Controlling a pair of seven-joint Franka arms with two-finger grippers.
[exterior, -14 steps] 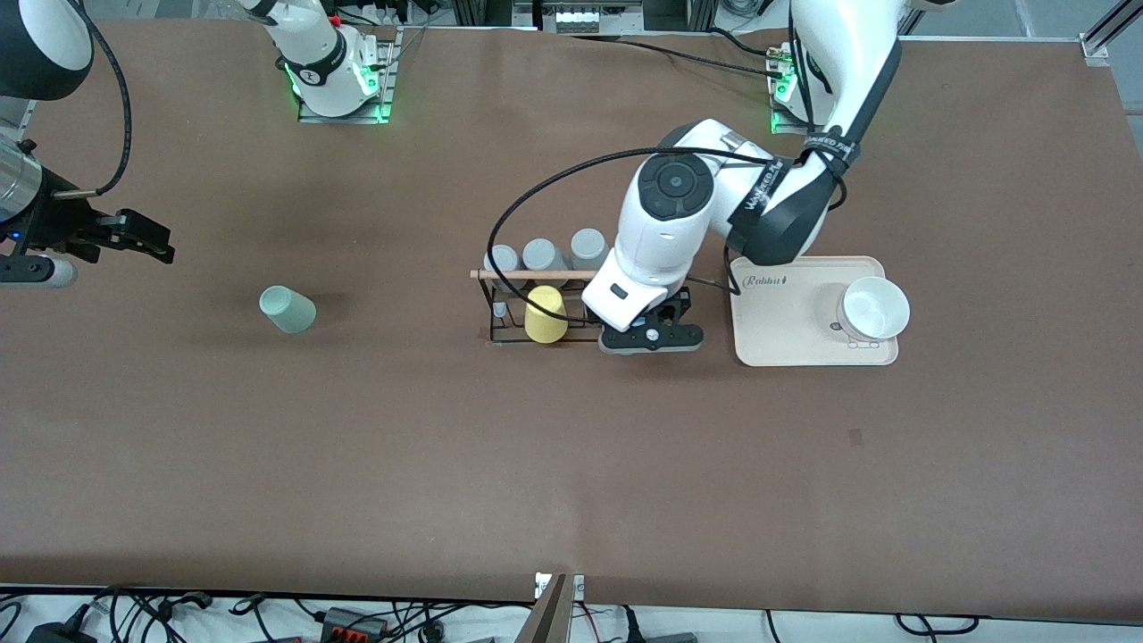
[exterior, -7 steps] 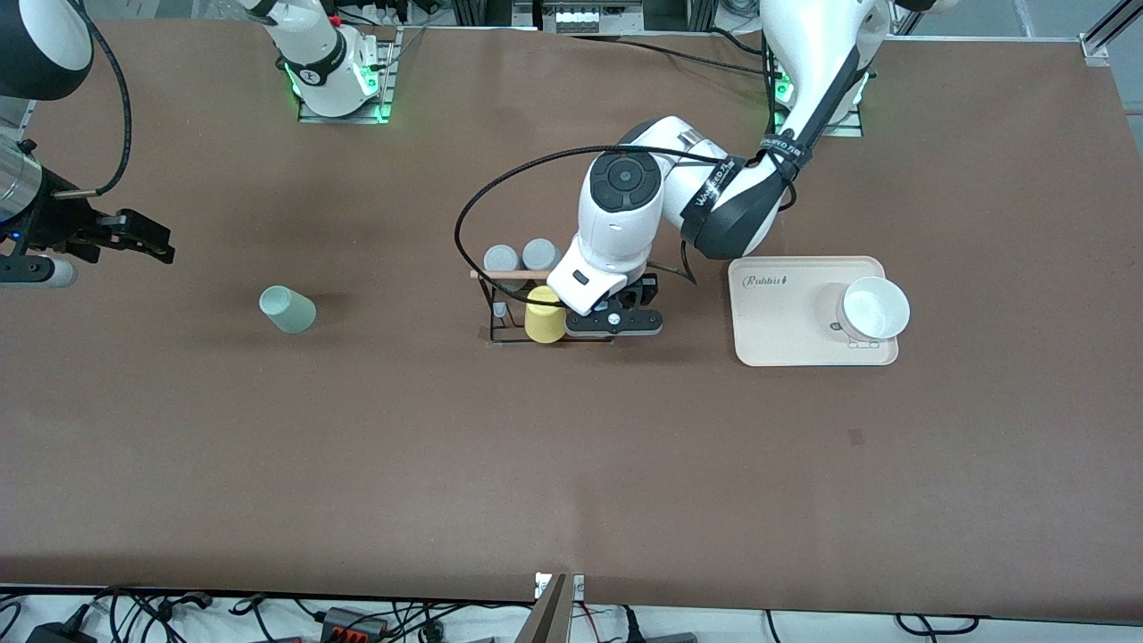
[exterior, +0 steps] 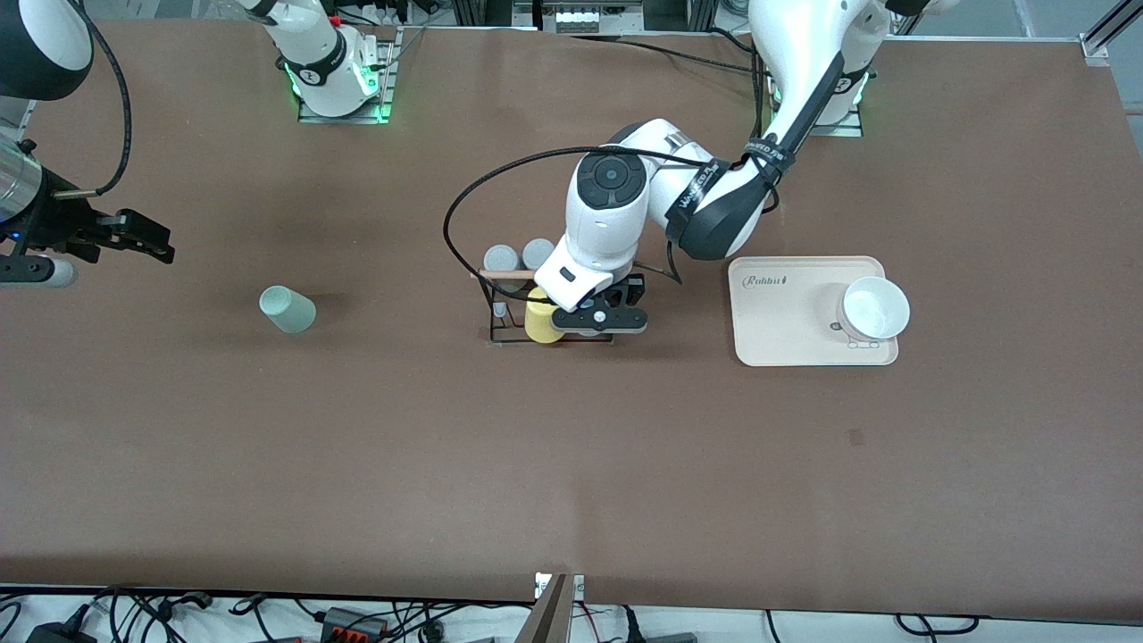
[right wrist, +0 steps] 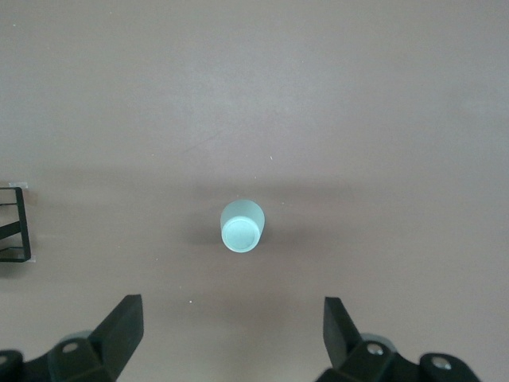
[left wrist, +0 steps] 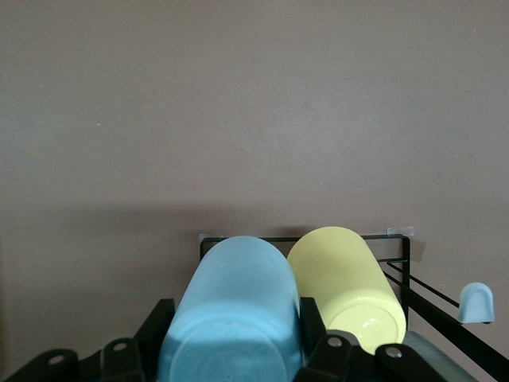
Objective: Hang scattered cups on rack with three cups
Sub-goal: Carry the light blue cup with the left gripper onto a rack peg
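Observation:
My left gripper (left wrist: 236, 315) is shut on the light blue cup (left wrist: 235, 318) and holds it over the black wire rack (exterior: 496, 308), right beside the yellow cup (left wrist: 346, 282) on the rack. In the front view the left hand (exterior: 596, 319) hides the blue cup. The rack's wooden rod (exterior: 500, 273) shows, with two grey cups (exterior: 501, 259) by it. The mint-green cup (exterior: 287, 309) rests on the table toward the right arm's end. My right gripper (exterior: 134, 237) waits open above the table, and the mint cup (right wrist: 242, 225) lies ahead of its fingers (right wrist: 127, 318).
A beige tray (exterior: 786, 321) with a white bowl (exterior: 873, 308) on it sits toward the left arm's end, beside the rack. A capped peg (left wrist: 477, 302) of the rack stands next to the yellow cup. A black cable loops from the left wrist over the rack.
My left arm has carried the blue cup over the rack toward the right arm's end, up against the yellow cup, and now covers the third grey cup. The right arm has not moved.

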